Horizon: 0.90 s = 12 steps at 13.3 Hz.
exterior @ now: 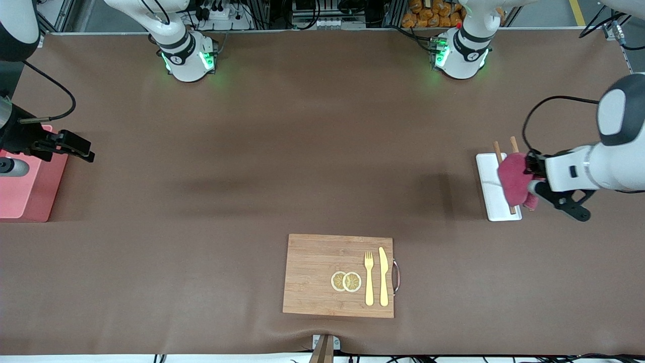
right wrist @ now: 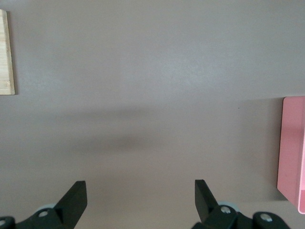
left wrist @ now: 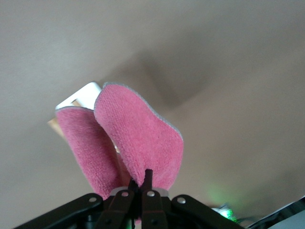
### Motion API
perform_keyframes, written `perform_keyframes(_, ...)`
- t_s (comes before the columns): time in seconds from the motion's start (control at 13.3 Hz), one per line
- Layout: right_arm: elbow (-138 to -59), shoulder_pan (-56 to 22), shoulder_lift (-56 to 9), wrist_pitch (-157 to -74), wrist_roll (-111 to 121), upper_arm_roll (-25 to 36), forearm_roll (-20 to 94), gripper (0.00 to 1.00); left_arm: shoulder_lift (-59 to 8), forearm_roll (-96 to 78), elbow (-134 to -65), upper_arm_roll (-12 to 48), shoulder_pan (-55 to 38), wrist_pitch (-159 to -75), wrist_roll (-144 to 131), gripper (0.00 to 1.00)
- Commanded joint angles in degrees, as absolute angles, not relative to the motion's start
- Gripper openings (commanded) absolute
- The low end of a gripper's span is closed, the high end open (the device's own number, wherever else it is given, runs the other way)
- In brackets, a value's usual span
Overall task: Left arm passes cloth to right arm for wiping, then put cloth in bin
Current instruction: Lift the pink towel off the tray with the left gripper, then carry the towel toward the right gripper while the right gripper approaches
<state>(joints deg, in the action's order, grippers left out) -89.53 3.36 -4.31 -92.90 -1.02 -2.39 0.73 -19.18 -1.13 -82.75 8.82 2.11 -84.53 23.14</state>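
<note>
1. Your left gripper (exterior: 529,174) is hanging in the air over the flat white rectangular tray (exterior: 490,194) at the left arm's end of the table, its jaws clamping together on the small soft magenta-pink fabric cloth (exterior: 513,177).
2. The cloth is drooping in two folded lobes from the fingers (left wrist: 148,177), clear of the tray, and is partly covering two thin brown wooden sticks (exterior: 498,149) lying on that tray.
3. Your right gripper (exterior: 85,150) is waiting with its jaws spread wide apart, hovering just beside the pink rectangular plastic bin (exterior: 27,191) at the right arm's end.
4. You are seeing a rectangular bamboo cutting board (exterior: 312,267) nearer the front camera, carrying two round lemon slices (exterior: 346,281), a yellow fork (exterior: 369,277) and a yellow knife (exterior: 383,276).
</note>
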Motion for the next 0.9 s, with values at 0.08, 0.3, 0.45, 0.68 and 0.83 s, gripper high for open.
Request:
perform_keyframes(0.08, -89.3, 3.3, -4.5, -89.8, -2.5, -2.6, 0.8, 1.0, -20.3, -2.6, -80.4, 16.2, 1.4, -83.8, 7.1, 0.0)
perform_keyframes(0.3, -89.5, 3.3, -4.6, -86.1, -12.5, -2.5, 6.1, 1.0, -22.3, -4.8, -78.1, 21.3, -1.1, -88.0, -6.3, 0.0)
perform_keyframes(0.45, -89.7, 1.7, -4.7, -84.6, -22.7, -2.7, 8.3, 1.0, -23.4, -4.8, -78.0, 21.4, -6.9, -93.1, -14.9, 0.0)
perform_keyframes(0.68, -90.8, 1.3, -6.2, -79.9, -40.5, -2.7, 18.8, 1.0, -25.3, -4.7, -77.6, 21.2, -14.7, -99.6, -26.3, 0.0)
perform_keyframes(0.83, -91.2, 0.7, -7.5, -79.4, -49.0, -2.7, 23.1, 1.0, -27.5, -4.7, -75.9, 20.8, -20.1, -103.3, -33.4, 0.0)
